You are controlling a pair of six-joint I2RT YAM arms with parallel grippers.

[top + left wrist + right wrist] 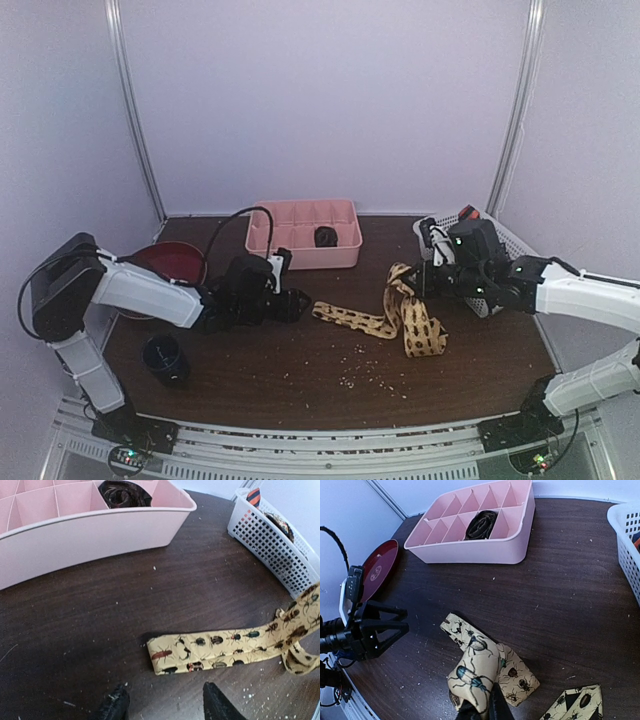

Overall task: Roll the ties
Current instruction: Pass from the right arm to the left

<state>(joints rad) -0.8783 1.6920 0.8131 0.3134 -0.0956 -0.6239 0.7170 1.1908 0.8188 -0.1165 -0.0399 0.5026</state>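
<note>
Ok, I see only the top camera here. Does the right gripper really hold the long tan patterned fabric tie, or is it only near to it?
Observer: It holds it. In the right wrist view the right gripper is shut on a raised fold of the tan fabric tie with printed beetles.
Operator: And the left gripper?
Observer: The left gripper is open and empty. The tie's end lies flat just ahead of its fingertips, not touching them.
Operator: What is the dark thing in the pink tray?
Observer: It looks like a rolled dark tie, inside one compartment of the pink plastic divided tray.
</note>
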